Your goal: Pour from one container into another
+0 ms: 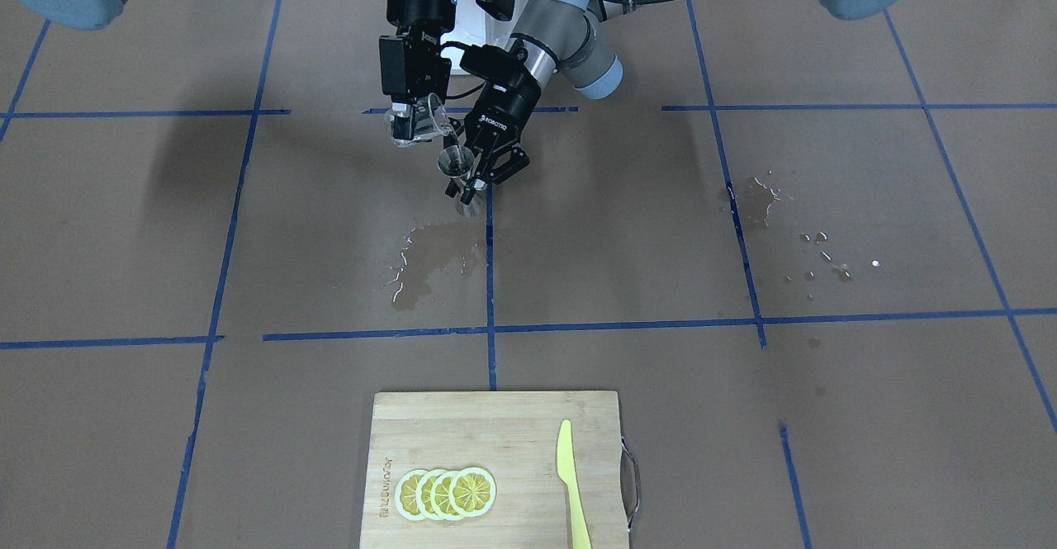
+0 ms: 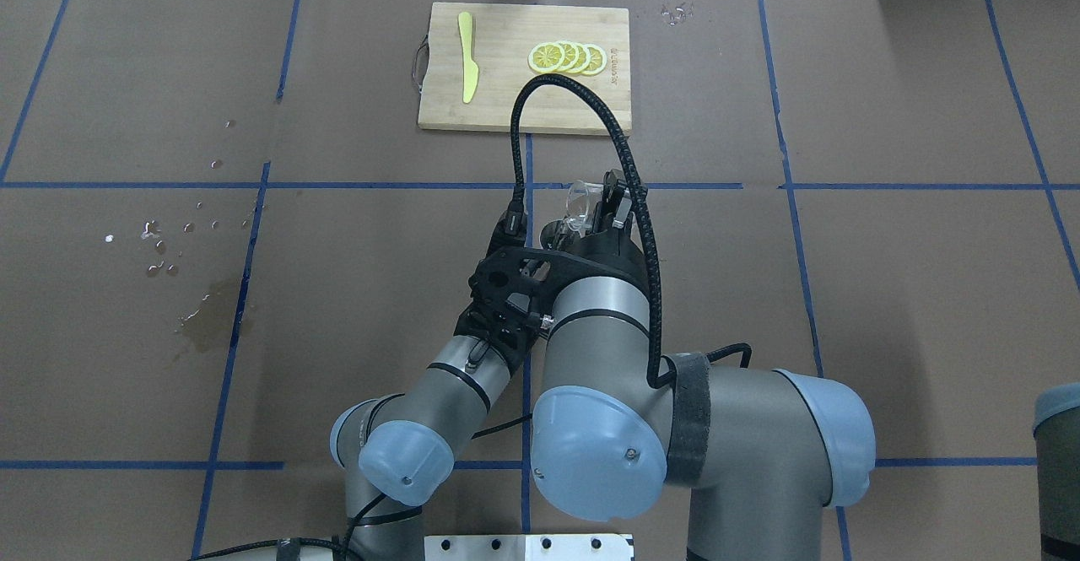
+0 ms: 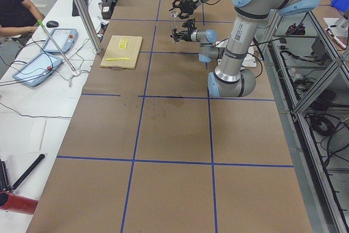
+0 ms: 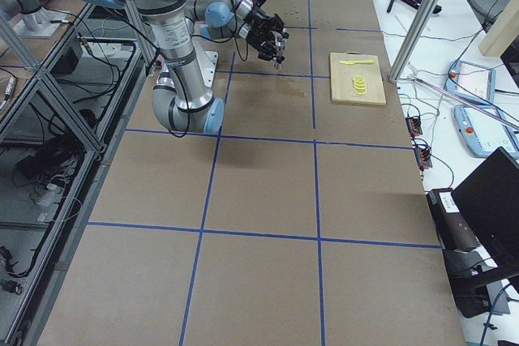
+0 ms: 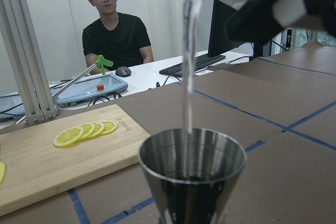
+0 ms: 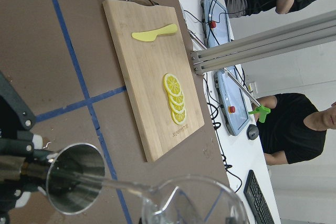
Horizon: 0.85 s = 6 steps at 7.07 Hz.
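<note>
Right gripper (image 1: 413, 126) clamped the tilted glass (image 1: 431, 120); stream (image 5: 187, 77) fell into the jigger (image 1: 455, 161), which the left gripper (image 1: 472, 182) held.

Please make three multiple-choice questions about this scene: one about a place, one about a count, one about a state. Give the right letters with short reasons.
1. Where does the yellow knife lie? A) in a bowl B) on the cutting board C) on the floor
2. How many lemon slices are there? A) two B) four C) six
3. How is the glass tumbler? A) standing upright B) lying on the board C) tilted, pouring
Answers: 1 B, it lies on the board beside the slices. 2 B, four overlapping slices show. 3 C, a water stream falls from it into the jigger.
</note>
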### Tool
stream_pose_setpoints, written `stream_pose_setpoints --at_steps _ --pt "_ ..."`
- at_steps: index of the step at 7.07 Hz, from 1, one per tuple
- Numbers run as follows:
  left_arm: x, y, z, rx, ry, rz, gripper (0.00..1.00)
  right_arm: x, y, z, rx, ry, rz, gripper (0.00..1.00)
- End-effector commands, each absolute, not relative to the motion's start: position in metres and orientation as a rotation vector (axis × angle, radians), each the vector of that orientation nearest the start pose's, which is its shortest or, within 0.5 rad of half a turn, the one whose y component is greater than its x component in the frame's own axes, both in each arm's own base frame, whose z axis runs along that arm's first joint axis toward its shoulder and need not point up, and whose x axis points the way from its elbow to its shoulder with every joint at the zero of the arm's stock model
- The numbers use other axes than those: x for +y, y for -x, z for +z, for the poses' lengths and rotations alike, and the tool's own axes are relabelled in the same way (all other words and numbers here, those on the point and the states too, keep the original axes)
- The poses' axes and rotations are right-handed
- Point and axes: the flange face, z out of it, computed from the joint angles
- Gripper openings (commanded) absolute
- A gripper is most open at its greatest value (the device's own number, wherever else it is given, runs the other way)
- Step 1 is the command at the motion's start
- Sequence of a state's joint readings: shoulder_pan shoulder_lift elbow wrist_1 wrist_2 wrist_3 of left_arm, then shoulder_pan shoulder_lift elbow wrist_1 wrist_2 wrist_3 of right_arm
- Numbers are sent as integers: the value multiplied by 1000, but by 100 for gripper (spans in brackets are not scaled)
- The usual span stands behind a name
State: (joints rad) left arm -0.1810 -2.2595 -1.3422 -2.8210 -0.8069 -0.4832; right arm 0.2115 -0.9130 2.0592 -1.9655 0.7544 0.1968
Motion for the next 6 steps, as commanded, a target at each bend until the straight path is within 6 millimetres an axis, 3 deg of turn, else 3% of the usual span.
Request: stream_pose_setpoints --at_steps 1,6 --pt "-321 -631 208 945 -1379 31 0 -317 482 123 89 -1068 -784 11" --pt "-321 -630 206 949 -1380 29 0 -317 481 123 109 -1067 -814 11"
